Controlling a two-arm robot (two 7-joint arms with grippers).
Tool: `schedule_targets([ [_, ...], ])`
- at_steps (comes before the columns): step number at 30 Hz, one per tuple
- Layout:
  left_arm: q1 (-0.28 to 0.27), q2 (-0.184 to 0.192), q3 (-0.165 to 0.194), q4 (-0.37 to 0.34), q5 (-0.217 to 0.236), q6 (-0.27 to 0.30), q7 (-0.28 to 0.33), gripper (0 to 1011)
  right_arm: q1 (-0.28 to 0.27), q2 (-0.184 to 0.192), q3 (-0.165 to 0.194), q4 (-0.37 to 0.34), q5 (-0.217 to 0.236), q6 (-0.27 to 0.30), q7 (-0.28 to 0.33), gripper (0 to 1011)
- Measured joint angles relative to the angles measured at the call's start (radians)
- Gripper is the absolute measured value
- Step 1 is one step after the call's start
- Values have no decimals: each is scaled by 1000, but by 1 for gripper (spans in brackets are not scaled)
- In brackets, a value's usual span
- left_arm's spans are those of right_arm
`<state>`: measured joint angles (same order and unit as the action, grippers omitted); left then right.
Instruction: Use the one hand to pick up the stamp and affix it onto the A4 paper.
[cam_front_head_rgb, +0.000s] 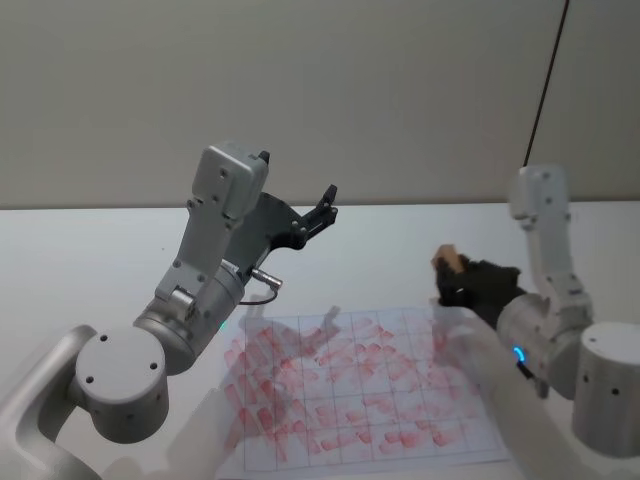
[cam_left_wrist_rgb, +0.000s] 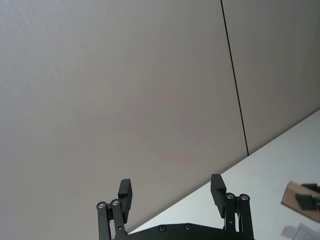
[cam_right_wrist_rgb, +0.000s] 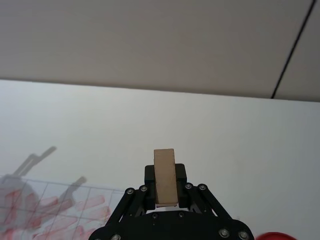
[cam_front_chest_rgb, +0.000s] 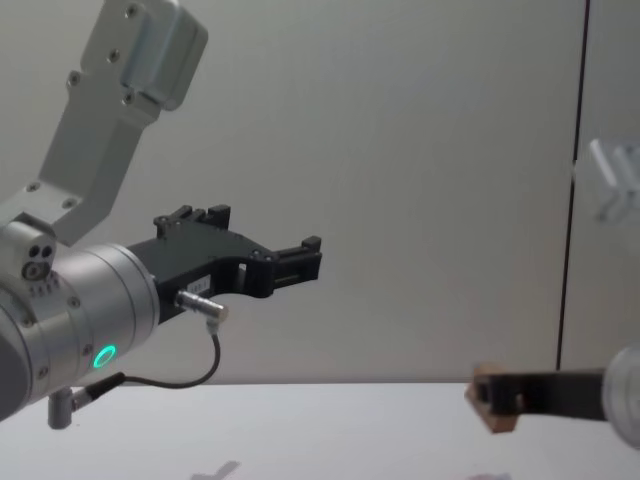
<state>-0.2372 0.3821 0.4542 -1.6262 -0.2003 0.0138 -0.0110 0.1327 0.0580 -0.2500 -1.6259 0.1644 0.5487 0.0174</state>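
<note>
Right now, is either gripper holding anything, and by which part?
The right gripper holds the wooden stamp, pinched across its sides, one end protruding. The left gripper is open and empty.

The stamp (cam_right_wrist_rgb: 164, 167) sits between the right gripper's (cam_right_wrist_rgb: 165, 175) fingertips, and its lower end shows below them in the chest view. The paper (cam_front_head_rgb: 370, 400) loses its far left corner behind the left arm (cam_front_head_rgb: 190, 310); its right edge is mostly in view. A red thing (cam_right_wrist_rgb: 272, 236) is cut off by the right wrist view's edge, with too little showing to tell what it is.
</note>
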Motion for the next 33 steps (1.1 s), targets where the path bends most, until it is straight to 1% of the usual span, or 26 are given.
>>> schedule_targets([
  [1, 0, 0, 0, 0, 0, 0, 0, 1001, 8, -4, -5, 9, -4, 18, 15, 217],
  [2, 0, 0, 0, 0, 0, 0, 0, 1001, 8, -4, -5, 9, -4, 18, 15, 217],
  [4, 0, 0, 0, 0, 0, 0, 0, 1001, 21, -11, -13, 26, -12, 60, 45, 217],
  [5, 0, 0, 0, 0, 0, 0, 0, 1001, 21, -11, -13, 26, -12, 60, 45, 217],
  [6, 0, 0, 0, 0, 0, 0, 0, 1001, 28, -15, -16, 34, -16, 79, 57, 217],
  [9, 0, 0, 0, 0, 0, 0, 0, 1001, 37, -20, -21, 48, -22, 108, 72, 217],
  [12, 0, 0, 0, 0, 0, 0, 0, 1001, 48, -27, -27, 62, -32, 150, 88, 217],
  [14, 0, 0, 0, 0, 0, 0, 0, 1001, 58, -32, -32, 77, -44, 188, 98, 217],
  [15, 0, 0, 0, 0, 0, 0, 0, 1001, 58, -32, -32, 77, -44, 188, 98, 217],
  [22, 0, 0, 0, 0, 0, 0, 0, 1001, 75, -41, -43, 101, -73, 257, 119, 217],
  [33, 0, 0, 0, 0, 0, 0, 0, 1001, 95, -47, -53, 122, -112, 301, 150, 217],
])
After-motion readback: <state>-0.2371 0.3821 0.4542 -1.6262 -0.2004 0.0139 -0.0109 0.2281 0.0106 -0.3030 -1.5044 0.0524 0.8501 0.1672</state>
